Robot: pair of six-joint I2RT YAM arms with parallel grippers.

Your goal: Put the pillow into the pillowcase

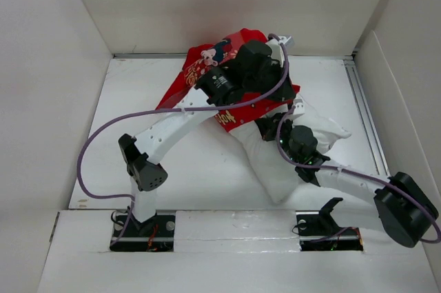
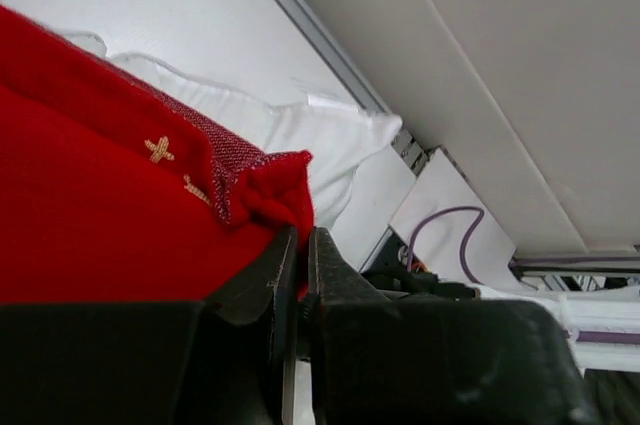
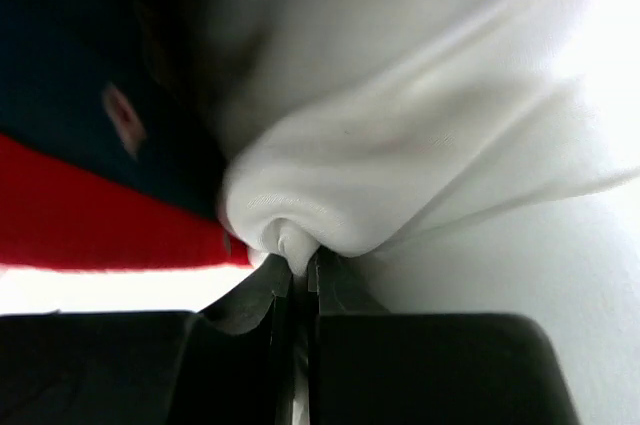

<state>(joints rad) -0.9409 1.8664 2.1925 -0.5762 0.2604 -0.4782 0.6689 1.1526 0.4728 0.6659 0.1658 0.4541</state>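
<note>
The white table carried both task items toward its far middle and right. The pillow lay slantwise, its plump near end and one pointed corner bare on the right half of the table, its far end running up under the red cloth. The pillowcase sat bunched at the far edge, printed side up, draped over that far end. From the top view it could not be told whether the pillow was truly inside the opening or only beneath the fabric.

The left gripper had its jaws pressed together on a fold at the red hem, with white pillow showing just beyond it. The right gripper pinched a small pucker of the pillow's white fabric, right beside the red edge.

By my judgement the job was in its early half: the case was held at its mouth and the pillow gripped, but most of the pillow remained uncovered and needed feeding in.
</note>
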